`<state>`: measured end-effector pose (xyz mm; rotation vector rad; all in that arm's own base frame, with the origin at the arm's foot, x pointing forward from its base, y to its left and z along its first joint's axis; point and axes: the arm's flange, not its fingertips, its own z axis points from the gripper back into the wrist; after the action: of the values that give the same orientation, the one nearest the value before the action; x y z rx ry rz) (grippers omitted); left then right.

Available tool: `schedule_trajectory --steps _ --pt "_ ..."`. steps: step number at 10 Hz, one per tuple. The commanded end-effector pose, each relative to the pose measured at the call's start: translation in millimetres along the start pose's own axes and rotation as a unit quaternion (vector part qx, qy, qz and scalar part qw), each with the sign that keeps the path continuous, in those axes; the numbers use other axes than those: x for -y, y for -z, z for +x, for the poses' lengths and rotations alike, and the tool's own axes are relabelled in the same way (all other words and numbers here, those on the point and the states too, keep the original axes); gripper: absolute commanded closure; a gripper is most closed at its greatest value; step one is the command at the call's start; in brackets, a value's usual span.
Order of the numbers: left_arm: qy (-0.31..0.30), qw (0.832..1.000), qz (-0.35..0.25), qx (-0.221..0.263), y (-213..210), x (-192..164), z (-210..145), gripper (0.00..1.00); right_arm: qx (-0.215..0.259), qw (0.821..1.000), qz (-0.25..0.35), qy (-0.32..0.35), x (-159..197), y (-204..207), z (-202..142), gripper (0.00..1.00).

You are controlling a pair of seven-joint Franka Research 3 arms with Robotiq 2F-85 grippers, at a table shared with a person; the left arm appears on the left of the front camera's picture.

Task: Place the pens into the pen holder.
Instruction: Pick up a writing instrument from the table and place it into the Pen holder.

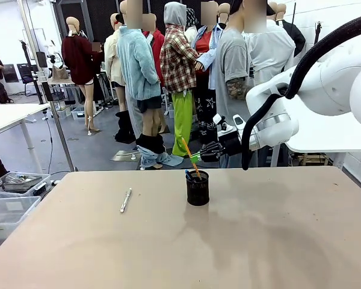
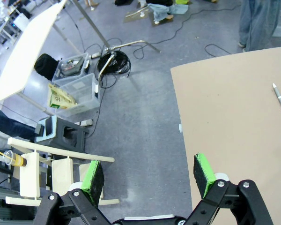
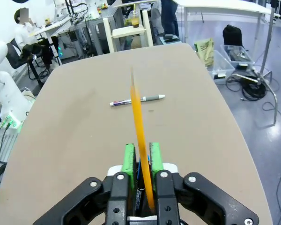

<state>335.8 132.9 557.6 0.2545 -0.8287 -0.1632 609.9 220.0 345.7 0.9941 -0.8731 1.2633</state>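
The R end effector is positioned just above the pen holder, which stands upright near the worktop centre. An orange-yellow pencil is seen in the holder w/ its lower end inside the cup; the shaft is tilted and rises past the end effector. In the right wrist view the pencil is framed by the green pads, set narrow, one on each side. The upper shaft is blurred, and the pads stand just clear of it. A blue tip is seen at the holder rim, beside the pencil. The silver-white pen is laid flat on the worktop, well apart from the holder, on the robot's L side. The L end effector is set wide w/ nothing between its pads, and is held over the floor just beside the worktop edge.
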Motion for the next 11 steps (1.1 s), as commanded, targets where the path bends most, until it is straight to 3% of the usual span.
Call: schedule_trajectory --steps 1,5,7,9,10,11 --pt "0.006 1.000 0.007 0.003 1.7 -2.0 -0.5 0.00 -0.020 1.000 0.002 0.009 -8.4 -11.7 4.9 0.32" --pt "0.006 1.000 0.007 0.003 1.7 -2.0 -0.5 0.00 -0.099 0.990 -0.092 0.037 -41.1 -78.6 7.4 0.32" --pt "0.006 1.000 0.007 0.003 1.7 -2.0 -0.5 0.00 -0.156 0.964 -0.194 0.091 -70.8 -150.6 10.4 0.32" --pt "0.006 1.000 0.007 0.003 1.7 -2.0 -0.5 0.00 -0.245 0.911 -0.285 0.169 -117.5 -234.9 7.3 0.32" --pt "0.006 1.000 0.007 0.003 1.7 -2.0 -0.5 0.00 -0.275 0.859 -0.372 0.219 -141.1 -287.4 0.1 0.32" --pt "0.006 1.000 0.007 0.003 1.7 -2.0 -0.5 0.00 -0.269 0.825 -0.422 0.262 -172.8 -330.0 -3.5 0.32"
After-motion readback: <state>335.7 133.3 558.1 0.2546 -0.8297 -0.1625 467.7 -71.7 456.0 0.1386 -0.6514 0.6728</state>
